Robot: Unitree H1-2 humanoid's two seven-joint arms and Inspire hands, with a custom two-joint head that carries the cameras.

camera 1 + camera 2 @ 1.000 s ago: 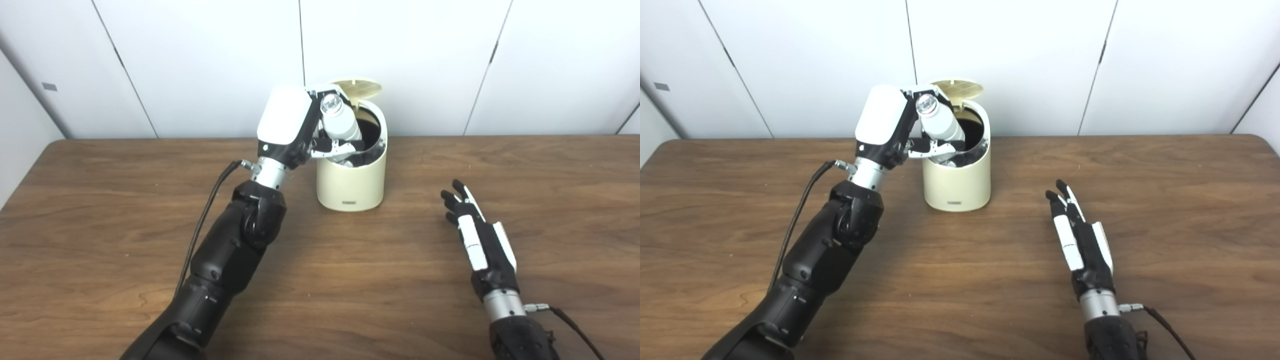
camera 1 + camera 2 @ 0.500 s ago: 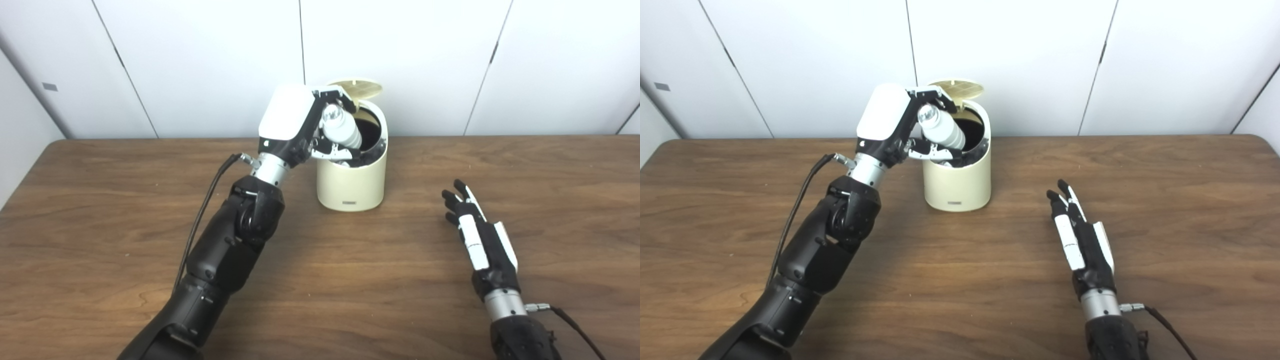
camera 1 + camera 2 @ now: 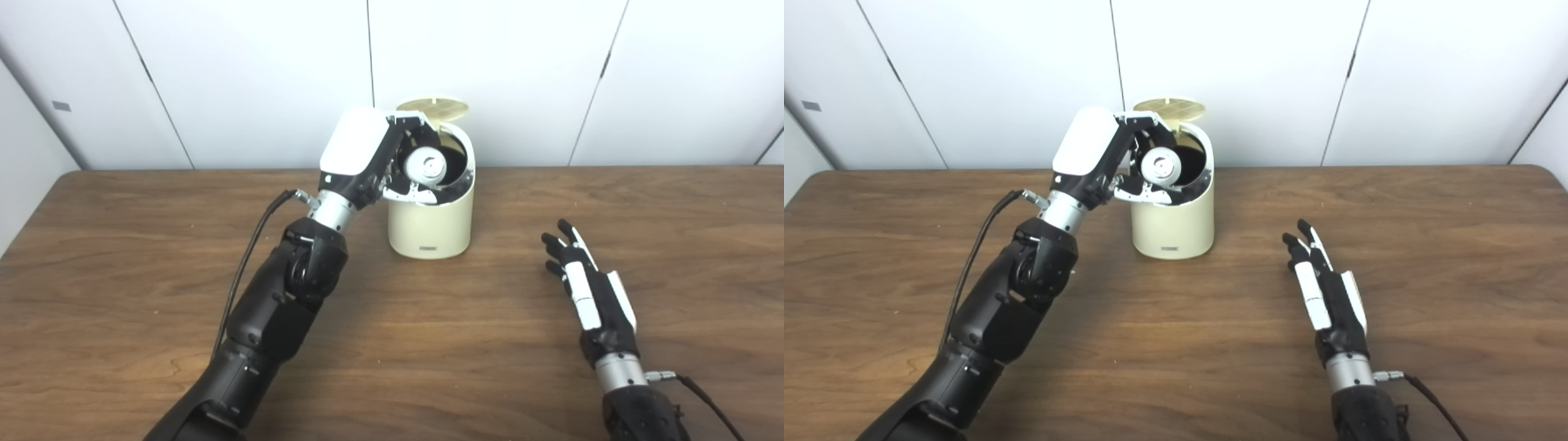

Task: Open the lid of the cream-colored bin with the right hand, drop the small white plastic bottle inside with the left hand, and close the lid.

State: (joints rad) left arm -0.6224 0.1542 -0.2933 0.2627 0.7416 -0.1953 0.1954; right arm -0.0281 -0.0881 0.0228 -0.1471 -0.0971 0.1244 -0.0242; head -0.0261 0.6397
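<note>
One bin (image 3: 430, 229), one lid (image 3: 432, 107), one bottle (image 3: 427, 166), two hands, one counter (image 3: 429, 343).

Left hand (image 3: 380, 159) raised at the bin's near-left rim, white back turned up and leftward, fingers (image 3: 418, 120) curled over the top of the opening, thumb low along the rim. Bottle just beyond the palm, in the mouth of the bin, tipped so that its round end faces the cameras; upper fingers arched above it, lower ones beneath. Cannot tell whether those fingers press on the bottle or only cage it. Left forearm rising steeply from the bottom-left edge, elbow bent above the counter, black cable (image 3: 248, 257) trailing from the wrist.

Lid open, standing up behind the bin's mouth, just past the left fingertips, underside showing as a flat cream disc. Dark interior visible beside the bottle, to the right of the left hand.

Right hand (image 3: 587, 288) well apart from the bin, down and to the right of it, lying low over the counter with the palm turned inward, fingers straight, spread slightly and pointing away from the robot. Empty, touching nothing that can be seen. Right forearm entering from the bottom-right edge, a thin cable at its wrist.
</note>
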